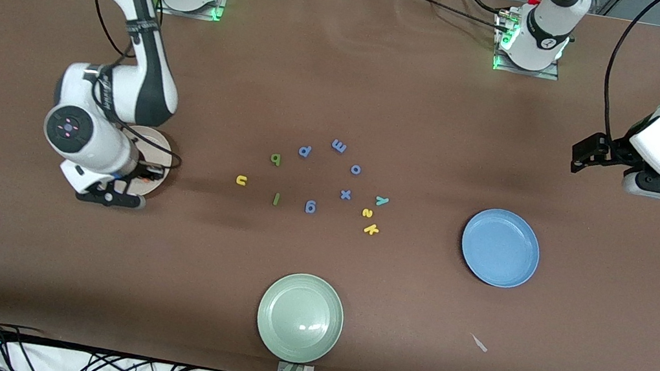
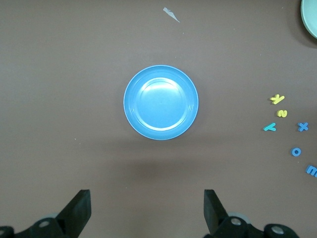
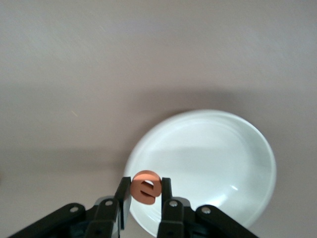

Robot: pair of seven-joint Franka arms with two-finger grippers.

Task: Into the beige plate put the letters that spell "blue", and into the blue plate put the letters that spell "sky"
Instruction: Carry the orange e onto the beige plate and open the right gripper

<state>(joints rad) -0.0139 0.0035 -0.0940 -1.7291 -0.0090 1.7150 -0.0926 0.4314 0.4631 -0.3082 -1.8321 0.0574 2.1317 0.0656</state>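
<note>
Brown table under us: our right gripper [image 3: 144, 194] pinches the orange e [image 3: 146, 187] over the beige plate [image 3: 223, 148]; we lower first, then release. Left gripper [image 2: 147, 210] waits, jaws wide.

A pale green plate [image 1: 300, 317] sits on the brown worktop [image 1: 345, 83], close to the front camera. Five little blue-purple letters lie in the middle: an m [image 1: 339, 146], a small round o [image 1: 356, 169], an x [image 1: 345, 194], and two more [image 1: 305, 151] [image 1: 310, 207]. A tiny white scrap [image 1: 480, 343] lies near the blue dish.
</note>
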